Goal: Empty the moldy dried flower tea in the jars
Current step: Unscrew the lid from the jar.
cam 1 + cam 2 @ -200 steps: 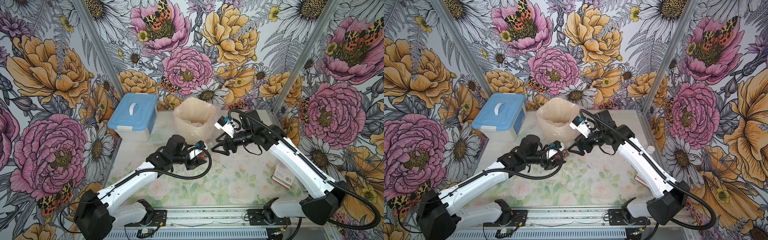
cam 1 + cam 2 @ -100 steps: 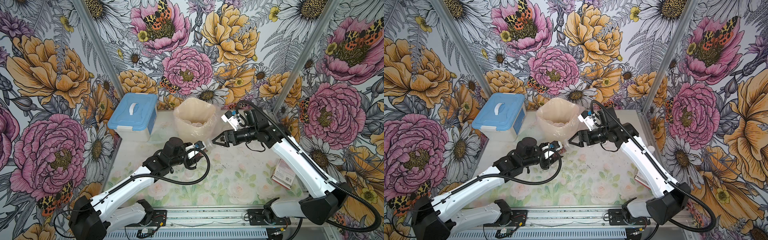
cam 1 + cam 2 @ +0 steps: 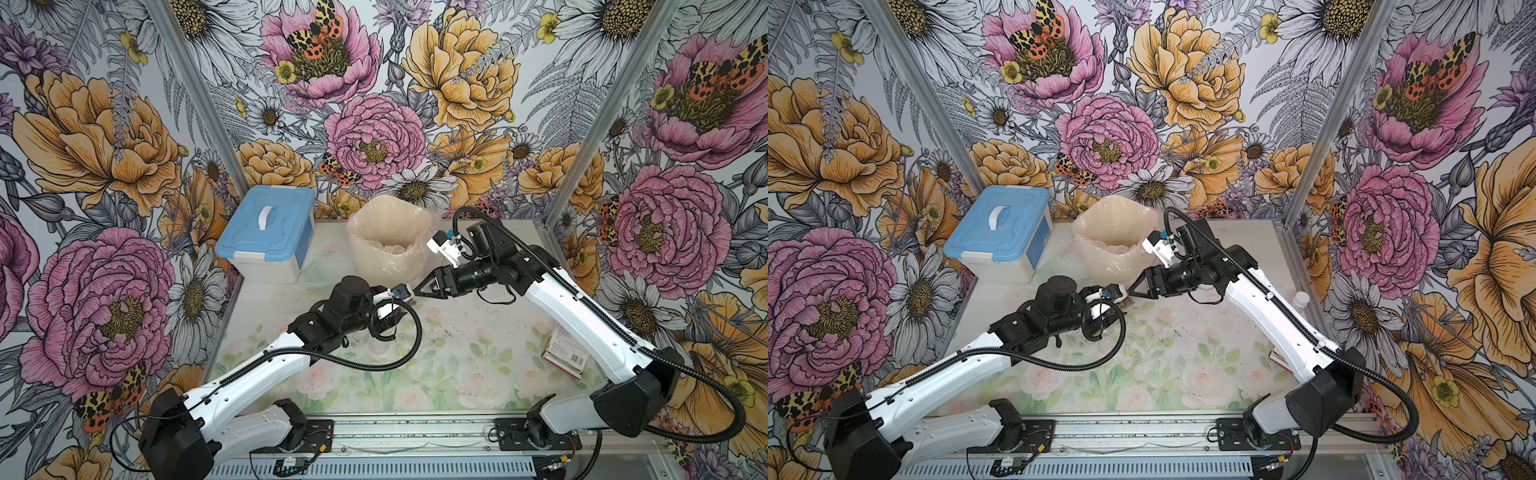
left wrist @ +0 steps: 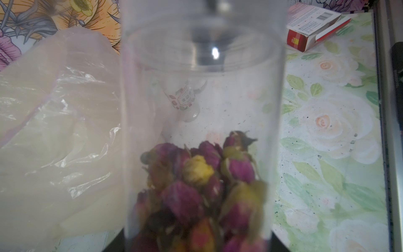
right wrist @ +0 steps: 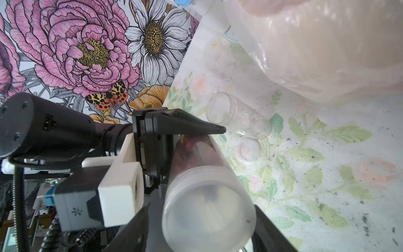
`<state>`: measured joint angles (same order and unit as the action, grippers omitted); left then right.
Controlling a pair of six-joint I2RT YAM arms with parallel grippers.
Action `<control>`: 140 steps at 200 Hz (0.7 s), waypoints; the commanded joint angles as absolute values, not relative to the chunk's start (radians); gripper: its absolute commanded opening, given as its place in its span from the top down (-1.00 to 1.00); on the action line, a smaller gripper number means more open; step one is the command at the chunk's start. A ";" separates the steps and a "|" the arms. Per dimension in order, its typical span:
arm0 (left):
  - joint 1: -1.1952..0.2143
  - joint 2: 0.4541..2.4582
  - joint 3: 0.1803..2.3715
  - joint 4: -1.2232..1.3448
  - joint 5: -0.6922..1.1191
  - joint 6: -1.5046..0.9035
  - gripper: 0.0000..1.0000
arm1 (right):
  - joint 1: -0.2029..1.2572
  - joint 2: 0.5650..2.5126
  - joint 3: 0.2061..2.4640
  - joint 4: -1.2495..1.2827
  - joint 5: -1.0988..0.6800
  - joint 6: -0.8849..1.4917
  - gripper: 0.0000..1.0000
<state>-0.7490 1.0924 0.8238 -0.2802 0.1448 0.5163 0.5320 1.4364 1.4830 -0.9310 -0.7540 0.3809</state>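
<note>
Closing on the lid [image 5: 209, 209], the right gripper [image 3: 419, 290] has changed most in the last second. Its fingers [image 5: 269, 235], spread wide a moment ago, are now drawing in towards the two sides of that translucent lid, so we read it as a grip about to be taken. The left gripper [image 3: 392, 321] has not altered. Its fingers [image 5: 181, 123] stay clamped on the clear body of the jar [image 4: 200, 104], held lying sideways above the table [image 3: 457, 365], just off centre toward 11 o'clock, with the lidded end facing the right arm. The moldy dried flower tea [image 4: 196, 185], pink and yellowish buds, sits wholly inside, heaped at the end nearest the left wrist. We judge that the unscrewing is already under way and that nothing from this jar has been tipped out yet. The bag-lined bin [image 3: 390, 245] waits at 12 o'clock, close behind the jar. Near it lies an empty jar [image 5: 220, 109] beside a loose lid [image 5: 248, 149], seemingly dealt with already.
</note>
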 commanded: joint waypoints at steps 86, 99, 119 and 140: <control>-0.709 1.123 0.850 -0.321 0.428 0.505 0.32 | 0.545 1.392 1.403 -0.917 -0.665 -0.067 0.12; -0.695 1.123 0.853 -0.326 0.470 0.492 0.31 | 0.545 1.393 1.409 -0.919 -0.606 -0.125 0.12; -0.679 1.123 0.857 -0.335 0.518 0.482 0.31 | 0.546 1.396 1.418 -0.918 -0.580 -0.218 0.13; -0.666 1.125 0.862 -0.340 0.563 0.476 0.30 | 0.550 1.410 1.433 -0.919 -0.578 -0.282 0.13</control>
